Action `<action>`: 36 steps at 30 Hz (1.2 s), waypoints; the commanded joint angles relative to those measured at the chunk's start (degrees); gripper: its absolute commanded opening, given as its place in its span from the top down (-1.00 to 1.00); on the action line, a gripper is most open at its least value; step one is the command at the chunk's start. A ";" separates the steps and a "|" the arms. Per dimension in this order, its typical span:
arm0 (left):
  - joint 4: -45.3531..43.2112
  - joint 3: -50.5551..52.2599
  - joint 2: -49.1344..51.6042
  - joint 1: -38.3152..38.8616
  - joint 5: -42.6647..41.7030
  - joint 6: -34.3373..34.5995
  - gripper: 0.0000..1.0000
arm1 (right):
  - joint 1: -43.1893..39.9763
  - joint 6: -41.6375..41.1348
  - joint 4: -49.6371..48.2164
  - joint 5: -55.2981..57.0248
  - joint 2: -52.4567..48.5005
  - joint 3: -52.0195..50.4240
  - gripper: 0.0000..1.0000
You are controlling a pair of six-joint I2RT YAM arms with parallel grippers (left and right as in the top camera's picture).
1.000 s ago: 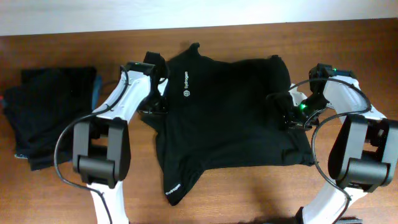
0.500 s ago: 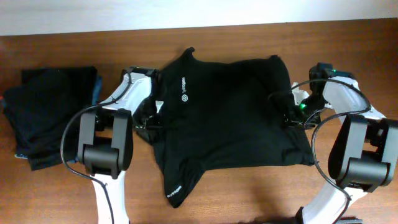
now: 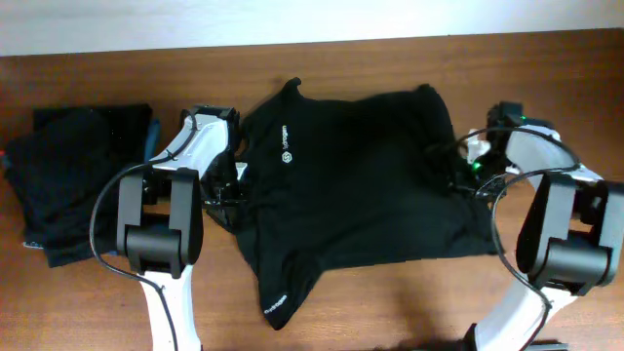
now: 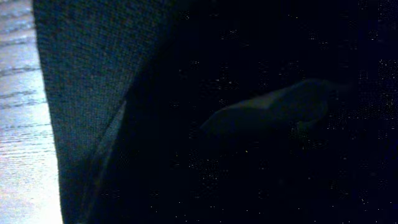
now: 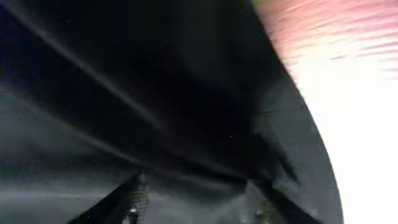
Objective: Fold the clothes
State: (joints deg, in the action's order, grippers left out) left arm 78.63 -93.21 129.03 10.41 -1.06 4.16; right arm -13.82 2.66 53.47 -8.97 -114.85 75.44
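1. A black shirt (image 3: 361, 185) lies spread out, mostly flat, in the middle of the desk (image 3: 546, 58). Its fabric is rumpled, with soft creases along its right side.
2. A small white logo (image 3: 287, 153) with a line of print sits near its upper left. One sleeve trails toward the desk's near edge and carries a white label (image 3: 276, 300).
3. A dark stack (image 3: 73, 185) of folded garments rests at the far left, apart from the shirt, showing a teal-blue edge (image 3: 151, 136) on its right side.
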 commanded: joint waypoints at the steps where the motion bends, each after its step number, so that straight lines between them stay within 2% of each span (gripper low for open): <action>1: -0.50 1.07 1.95 -0.46 2.38 0.55 0.74 | -7.28 -4.87 -4.07 8.17 -3.89 -1.25 -0.18; 3: -0.66 1.07 1.95 -0.46 2.38 0.55 0.74 | -9.46 -4.87 -4.04 7.87 -3.89 -1.22 -0.23; 6: -1.14 1.07 1.95 -0.46 2.38 0.55 0.74 | -11.65 -4.83 -4.20 1.88 -3.87 -0.74 -0.41; 9: -1.22 1.07 1.95 -0.46 2.38 0.55 0.74 | -11.58 -3.69 -1.79 -2.36 -3.74 1.07 -0.43; 13: -1.22 1.07 1.95 -0.46 2.38 0.52 0.74 | -9.38 -1.27 5.42 -3.28 -2.58 7.52 -0.47; 17: -1.22 1.07 1.95 -0.46 2.38 0.55 0.74 | -5.92 -0.48 11.98 -3.34 1.27 18.27 -0.52; 20: -1.25 1.07 1.95 -0.46 2.36 0.55 0.73 | -3.48 0.39 13.70 -3.26 2.10 25.22 -0.52; 23: -1.25 1.07 1.95 -0.46 2.36 0.55 0.73 | -1.07 1.14 11.43 -3.28 2.10 28.13 -0.50; 27: -1.33 1.07 1.95 -0.46 2.36 0.55 0.73 | 1.90 1.57 5.46 -2.86 0.46 27.85 0.23; 28: -1.55 1.07 1.95 -0.46 2.34 0.55 0.73 | 2.69 1.57 3.48 -2.86 -1.01 27.85 0.49; 30: -2.08 1.07 1.95 -0.46 2.32 0.57 0.73 | 3.41 1.57 1.38 -2.89 -2.95 27.85 0.79; 31: -2.21 1.07 1.95 -0.46 2.27 0.55 0.73 | 3.69 1.57 0.15 -2.86 -4.11 27.85 0.85; 36: -3.17 1.07 1.95 -0.46 2.12 0.55 0.73 | 4.44 1.40 -5.49 -2.86 -12.37 27.85 0.84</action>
State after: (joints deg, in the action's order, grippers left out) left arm 77.80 -93.06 129.03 10.41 -1.02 4.16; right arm -9.89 3.84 49.82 -11.92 -122.19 103.18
